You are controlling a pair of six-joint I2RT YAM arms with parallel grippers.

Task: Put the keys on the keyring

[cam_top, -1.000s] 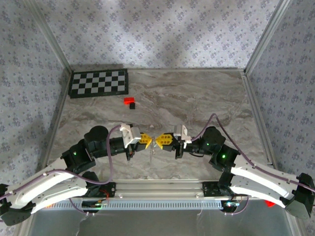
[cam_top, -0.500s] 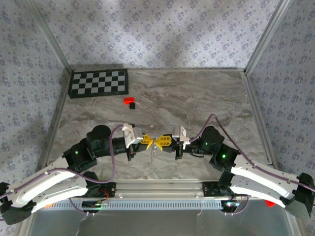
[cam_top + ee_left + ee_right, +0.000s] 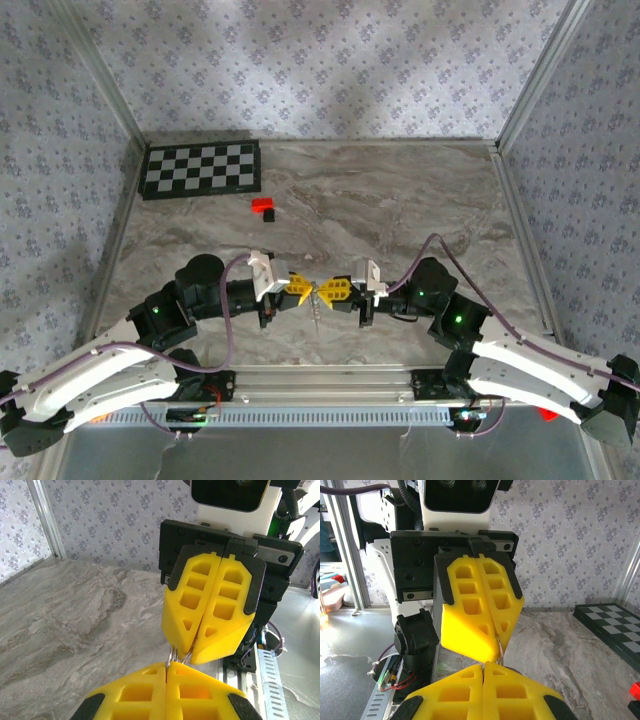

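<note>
Nearer, left tool [image 3: 306, 289] and right tool [image 3: 324, 291] tip-to-tip, both pinching keyring [image 3: 175, 656]; red-and-black block [image 3: 264, 208] well apart.

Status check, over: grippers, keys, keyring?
Both shut, tip to tip: left gripper, right gripper. Thin silvery metal at the tips; key or keyring, cannot tell. Red-and-black block well behind.

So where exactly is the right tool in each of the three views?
Top external: right tool about the centre, slightly low, pointing left.
Left wrist: right tool in the upper centre, tips pointing down.
Right wrist: right tool at the bottom centre, shut.
Shared landmark: the left tool, facing it tip to tip in every view.
</note>
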